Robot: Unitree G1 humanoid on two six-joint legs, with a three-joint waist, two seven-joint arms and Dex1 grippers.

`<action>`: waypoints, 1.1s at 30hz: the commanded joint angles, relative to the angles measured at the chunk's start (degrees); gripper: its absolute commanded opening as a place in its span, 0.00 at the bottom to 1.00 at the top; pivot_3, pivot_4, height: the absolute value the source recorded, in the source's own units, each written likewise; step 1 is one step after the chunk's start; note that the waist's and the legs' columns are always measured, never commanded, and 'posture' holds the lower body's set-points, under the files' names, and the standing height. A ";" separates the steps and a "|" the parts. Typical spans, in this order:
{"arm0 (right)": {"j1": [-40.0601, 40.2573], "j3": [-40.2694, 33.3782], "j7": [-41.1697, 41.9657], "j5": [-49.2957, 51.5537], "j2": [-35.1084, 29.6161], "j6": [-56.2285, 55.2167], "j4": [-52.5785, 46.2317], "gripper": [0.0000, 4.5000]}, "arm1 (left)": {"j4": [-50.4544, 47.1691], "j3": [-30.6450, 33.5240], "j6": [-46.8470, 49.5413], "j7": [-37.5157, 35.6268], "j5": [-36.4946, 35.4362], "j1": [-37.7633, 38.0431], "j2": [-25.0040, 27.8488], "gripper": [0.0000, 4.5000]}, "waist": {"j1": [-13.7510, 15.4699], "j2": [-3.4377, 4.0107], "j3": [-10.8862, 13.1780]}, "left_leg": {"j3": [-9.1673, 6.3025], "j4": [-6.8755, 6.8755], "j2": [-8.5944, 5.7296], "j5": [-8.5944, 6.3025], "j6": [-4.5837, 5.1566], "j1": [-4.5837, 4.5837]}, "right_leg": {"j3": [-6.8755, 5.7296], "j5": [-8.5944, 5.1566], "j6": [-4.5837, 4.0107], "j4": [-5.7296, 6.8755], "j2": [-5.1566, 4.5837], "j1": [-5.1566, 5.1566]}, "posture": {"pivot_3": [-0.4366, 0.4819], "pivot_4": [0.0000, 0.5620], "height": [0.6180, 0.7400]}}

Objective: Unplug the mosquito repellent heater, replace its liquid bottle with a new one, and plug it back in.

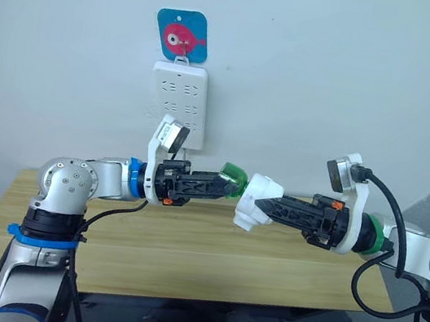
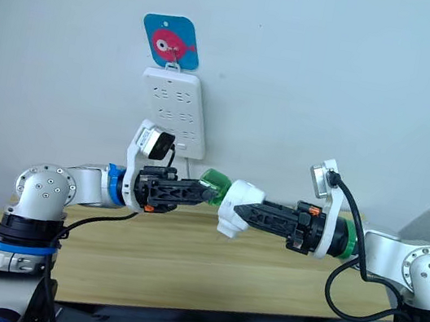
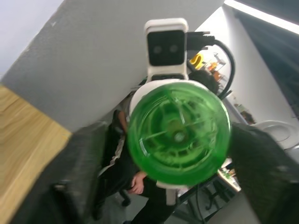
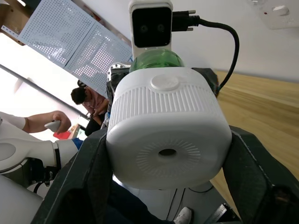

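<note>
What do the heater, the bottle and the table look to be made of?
Heater: white plastic, it seems, matte and moulded, with fine ribs and a ring of vent slits around a centre hole.
Bottle: translucent green plastic, glossy; moulded ribs show through its base.
Table: light wood or wood-look laminate, with lengthwise grain.

I found no words, brand names or numbers that I could read anywhere. The one sign was a blue tag [image 1: 181,35] hanging on the wall above the white power strip [image 1: 178,102], and it bore a pink fish-like picture without any lettering I could make out.
</note>
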 commanded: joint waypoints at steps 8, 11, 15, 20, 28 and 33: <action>-5.39 1.17 22.90 -26.75 -8.88 -3.25 -4.01 0.66 | -7.25 -14.05 -13.59 -21.69 18.68 0.41 18.47 0.93 | 0.03 0.04 0.01 | 0.02 -0.05 -0.01 0.00 0.00 0.00 | 0.00 0.00 0.00 -0.02 0.00 -0.05 | 0.23 0.11 0.70; -6.83 6.42 34.44 -41.62 -13.73 -10.78 -7.26 0.66 | -6.83 -17.22 -20.16 -24.90 24.49 0.03 19.64 0.93 | 0.06 0.08 0.00 | 0.04 -0.13 0.01 0.00 0.00 0.04 | -0.01 -0.01 -0.03 -0.05 -0.01 -0.09 | 0.23 0.11 0.70; -7.95 14.00 46.45 -61.26 -17.78 -25.14 -9.36 0.66 | -5.35 -17.58 -21.63 -25.53 26.35 -1.92 17.52 0.93 | 0.00 0.07 0.00 | 0.06 -0.11 0.02 0.00 0.00 0.01 | -0.01 -0.02 -0.03 -0.06 -0.02 -0.11 | 0.23 0.11 0.70; -9.47 18.12 53.99 -75.00 -16.69 -37.95 -8.18 0.66 | -5.46 -19.38 -22.78 -26.87 28.74 -3.78 15.72 0.93 | -0.09 0.07 0.00 | 0.10 -0.07 0.01 0.00 0.00 -0.06 | 0.01 -0.02 -0.03 -0.05 -0.04 -0.18 | 0.22 0.12 0.70; -11.72 19.71 57.79 -86.07 -11.67 -48.60 -6.06 0.66 | -4.89 -23.12 -23.08 -26.85 32.24 -5.94 12.01 0.93 | -0.28 0.07 0.00 | 0.04 -0.02 0.01 0.00 0.00 -0.06 | -0.01 -0.02 -0.03 0.03 -0.04 -0.15 | 0.21 0.13 0.70; -13.02 20.25 59.72 -90.67 -9.16 -54.31 -4.18 0.66 | -2.78 -23.96 -20.87 -27.23 32.38 -7.45 9.47 0.93 | -0.40 0.06 0.00 | 0.00 0.02 0.00 0.00 0.00 -0.05 | -0.04 -0.01 -0.03 0.04 -0.04 -0.11 | 0.21 0.13 0.70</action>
